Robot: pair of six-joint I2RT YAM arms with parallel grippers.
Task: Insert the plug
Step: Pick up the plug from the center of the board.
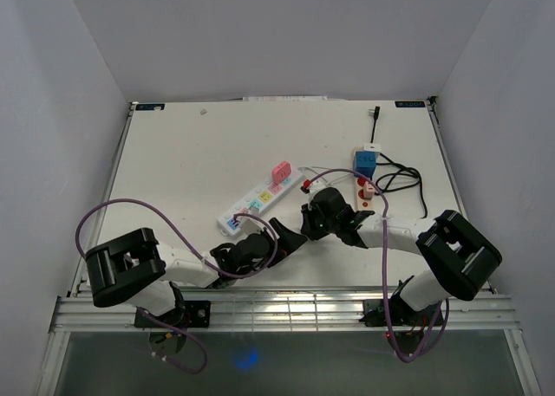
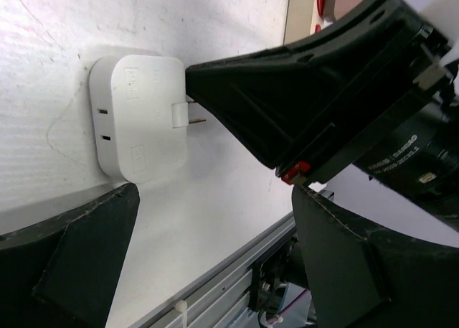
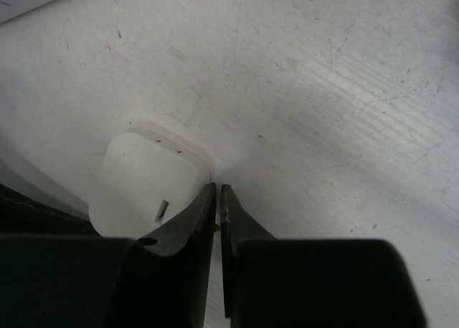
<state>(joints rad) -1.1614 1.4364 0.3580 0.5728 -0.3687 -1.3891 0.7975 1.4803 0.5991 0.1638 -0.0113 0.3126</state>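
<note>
Nearby, right tool (image 3: 217,191) covers plug (image 2: 136,116) prongs; power strip (image 1: 260,197) beyond.

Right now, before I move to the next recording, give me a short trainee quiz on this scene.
1. Multiple choice: where are the right gripper's tips? A at the white plug's prongs; B on the pink adapter; C on the blue plug.
2. True or false: the left gripper is shut.
3. Short answer: is the white plug in the power strip yet?
Key: 1 A. 2 False, its fingers stand wide apart. 3 No, it lies on the table.
</note>
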